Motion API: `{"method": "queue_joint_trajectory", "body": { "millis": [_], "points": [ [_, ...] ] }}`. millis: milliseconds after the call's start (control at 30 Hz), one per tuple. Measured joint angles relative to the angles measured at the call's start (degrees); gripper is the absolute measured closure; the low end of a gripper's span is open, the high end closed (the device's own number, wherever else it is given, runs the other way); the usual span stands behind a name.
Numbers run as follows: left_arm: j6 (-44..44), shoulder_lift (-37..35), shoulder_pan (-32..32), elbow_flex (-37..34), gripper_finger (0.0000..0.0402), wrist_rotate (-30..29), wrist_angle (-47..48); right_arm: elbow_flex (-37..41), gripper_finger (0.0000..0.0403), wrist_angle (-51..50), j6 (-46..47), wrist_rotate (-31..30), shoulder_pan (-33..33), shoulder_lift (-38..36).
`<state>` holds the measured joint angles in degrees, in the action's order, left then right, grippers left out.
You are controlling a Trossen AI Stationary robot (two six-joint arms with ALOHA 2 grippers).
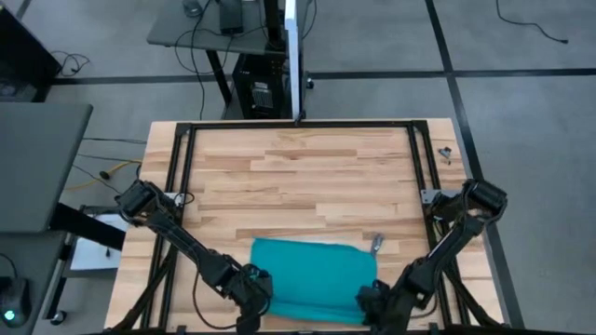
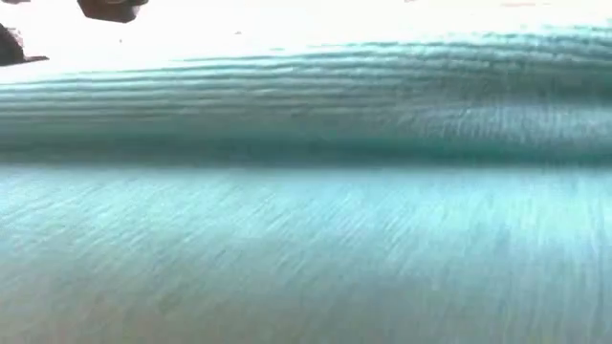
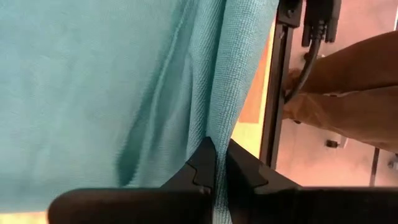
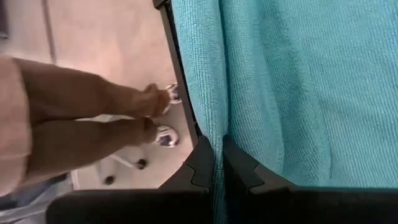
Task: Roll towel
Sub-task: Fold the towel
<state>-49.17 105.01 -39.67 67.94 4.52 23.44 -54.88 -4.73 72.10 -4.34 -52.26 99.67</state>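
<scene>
Both grippers, left (image 3: 216, 171) and right (image 4: 216, 168), pinch the towel (image 1: 312, 277) at the table's (image 1: 307, 177) near edge; I lift evenly (keeping corners level) and fold forward.

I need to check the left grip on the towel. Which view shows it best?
Left wrist view: the left gripper is shut on the towel edge. High view shows it small at the towel's near left corner; low and right wrist views don't show it.

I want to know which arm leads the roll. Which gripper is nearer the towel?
Neither: both grip it. The left gripper is shut on the towel at its near left edge, the right gripper on its near right edge.
</scene>
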Motion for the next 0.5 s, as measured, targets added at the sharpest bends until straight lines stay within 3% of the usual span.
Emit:
{"method": "queue_joint_trajectory", "body": {
  "millis": [500],
  "points": [
    [8.3,-0.1,6.9,0.0,0.0401,1.4,6.9,7.7,0.0403,0.6,-2.1,3.3,5.7,-4.5]
  ]
}}
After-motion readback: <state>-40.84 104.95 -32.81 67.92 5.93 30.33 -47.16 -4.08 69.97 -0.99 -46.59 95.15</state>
